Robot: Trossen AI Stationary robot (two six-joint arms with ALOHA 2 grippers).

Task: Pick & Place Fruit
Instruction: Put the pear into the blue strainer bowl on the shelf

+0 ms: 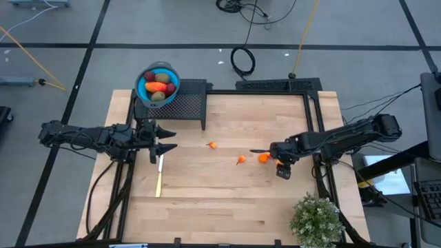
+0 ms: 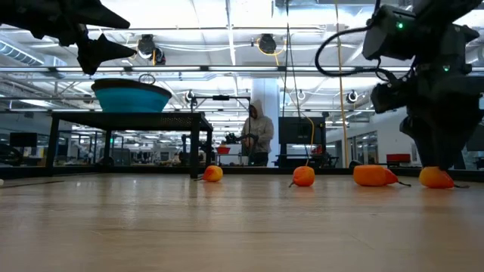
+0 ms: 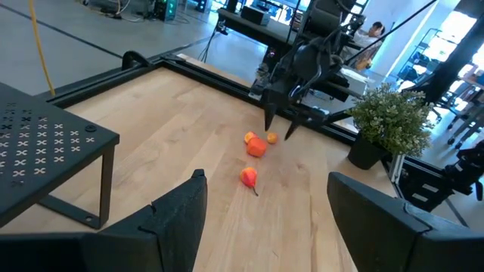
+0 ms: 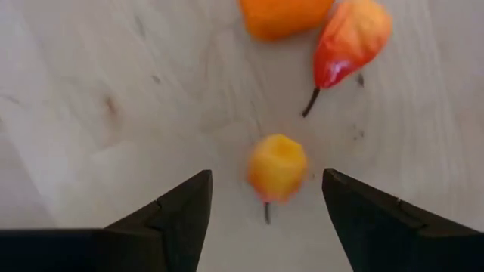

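Several small orange fruit pieces lie on the wooden table: one [image 1: 212,145] near the middle, one with a stem [image 1: 241,160], and a rounder one [image 1: 264,157]. My right gripper [image 4: 265,204] points down over a tiny yellow-orange fruit [image 4: 277,166]. It is open, with a finger on either side of the fruit and clear of it. Beyond lie a red-orange stemmed piece [image 4: 349,38] and an orange one [image 4: 283,15]. More fruit [image 1: 158,86] rests in the blue bowl [image 1: 142,88]. My left gripper [image 1: 165,138] hovers open at the table's left.
The blue bowl stands on a black perforated stand [image 1: 189,100] at the far left. A slim pale knife [image 1: 159,176] lies on the table below my left gripper. A potted plant [image 1: 315,219] stands at the near right corner. A black frame [image 1: 313,103] runs along the table's edges.
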